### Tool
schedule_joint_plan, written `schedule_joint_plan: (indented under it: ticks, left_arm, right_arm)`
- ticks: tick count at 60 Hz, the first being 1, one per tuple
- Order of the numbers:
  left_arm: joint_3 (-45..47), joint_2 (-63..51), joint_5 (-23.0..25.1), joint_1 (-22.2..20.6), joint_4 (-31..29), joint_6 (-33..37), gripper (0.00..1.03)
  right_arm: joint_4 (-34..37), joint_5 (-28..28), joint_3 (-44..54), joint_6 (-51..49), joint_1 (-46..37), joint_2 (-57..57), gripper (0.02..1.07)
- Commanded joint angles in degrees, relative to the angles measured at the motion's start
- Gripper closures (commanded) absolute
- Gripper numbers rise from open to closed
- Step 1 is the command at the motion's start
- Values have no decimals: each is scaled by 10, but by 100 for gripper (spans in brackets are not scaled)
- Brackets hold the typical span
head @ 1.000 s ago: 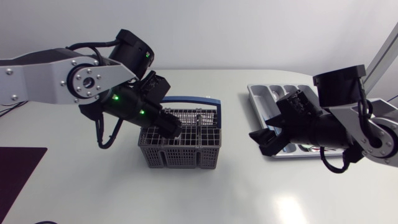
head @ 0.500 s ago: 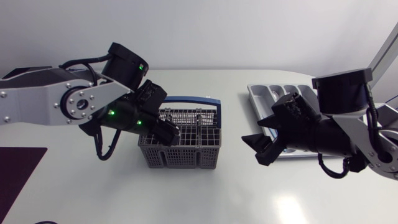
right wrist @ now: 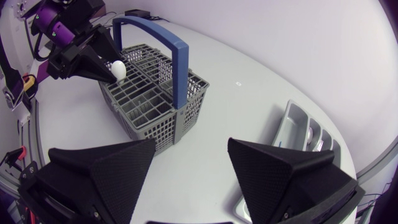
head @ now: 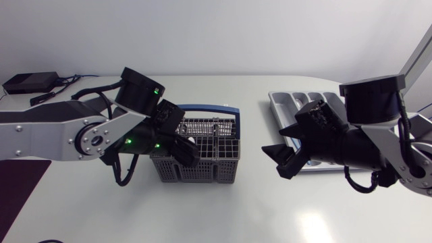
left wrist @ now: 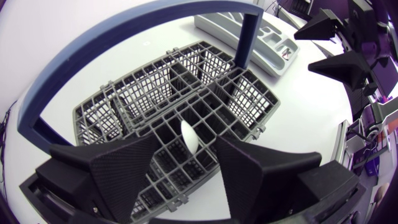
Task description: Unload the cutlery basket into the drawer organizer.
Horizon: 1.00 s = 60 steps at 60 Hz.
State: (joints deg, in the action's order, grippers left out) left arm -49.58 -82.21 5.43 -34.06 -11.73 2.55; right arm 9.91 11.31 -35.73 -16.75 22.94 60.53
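This looks like a robotics lab. A left arm [head: 54, 131] and a right arm [head: 388, 152] stand at a plain white table [head: 223, 209]. A black box [head: 28, 82] with cables sits at its far left.

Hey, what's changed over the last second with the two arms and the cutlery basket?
The left gripper sank toward the near side of the basket and is now open around a white utensil tip; nothing is gripped yet. The right gripper drew slightly away from the organizer toward the basket, then held, open. Basket and organizer stayed put.
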Motion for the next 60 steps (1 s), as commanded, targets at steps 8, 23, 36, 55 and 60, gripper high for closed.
schedule_joint_plan:
  ticks: [8,23,36,55,60]
  left_arm:
    - [19,4,-7,-12,23,-17,37]
    - [29,6,-15,-15,42,-16,54]
    - [38,7,-19,-17,66,-14,77]
    - [50,22,-18,-21,79,-11,89]
    - [54,32,-18,-19,80,-11,90]
  right_arm:
    - [-9,-5,22,-9,0,-4,23]
    - [-10,-6,23,-11,0,-5,23]
    - [-10,-6,26,-11,0,-8,23]
    - [-14,-9,29,-15,0,-10,23]
    - [-14,-10,29,-16,0,-11,23]
